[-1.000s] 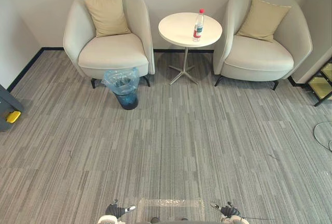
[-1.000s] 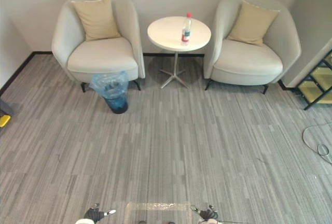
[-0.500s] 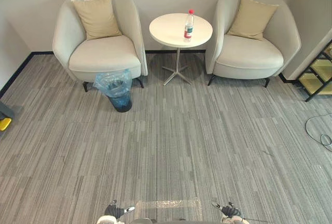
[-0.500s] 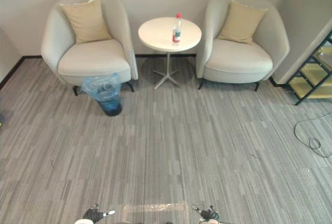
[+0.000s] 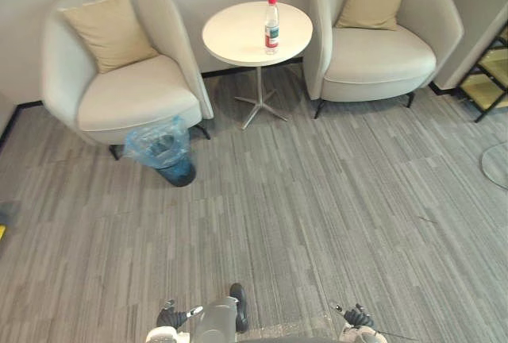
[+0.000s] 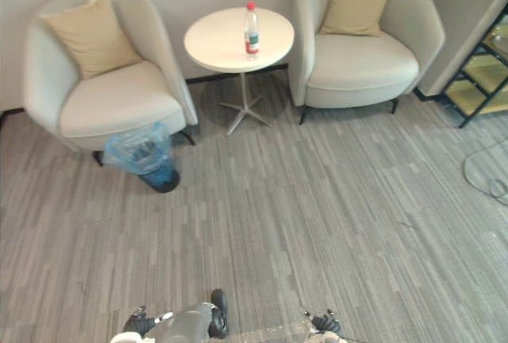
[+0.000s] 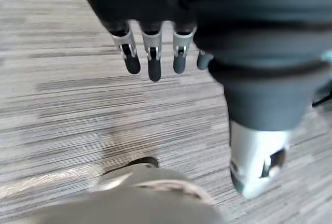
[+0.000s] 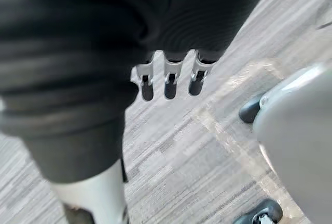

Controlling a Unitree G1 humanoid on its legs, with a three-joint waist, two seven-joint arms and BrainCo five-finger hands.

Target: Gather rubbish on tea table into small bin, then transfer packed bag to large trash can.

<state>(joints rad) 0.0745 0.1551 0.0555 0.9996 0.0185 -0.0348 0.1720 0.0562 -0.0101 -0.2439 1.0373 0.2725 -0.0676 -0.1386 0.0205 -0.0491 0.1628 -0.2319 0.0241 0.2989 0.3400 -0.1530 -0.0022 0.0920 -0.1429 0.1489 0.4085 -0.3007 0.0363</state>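
Left eye view: bottle (image 5: 271,24) upright on worktop (image 5: 238,41), well apart from hands; bin (image 5: 165,151) beside chair (image 5: 127,97). Left hand (image 7: 154,60), right hand (image 8: 170,84): fingers straight, empty. Risk: your reach could topple bottle, which looks tall and narrow.

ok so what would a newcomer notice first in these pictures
The red-capped bottle stands alone and upright on the round white tea table, between the cream left armchair and right armchair. On the grey carpet in front of the left armchair sits the small bin, lined with a blue bag.
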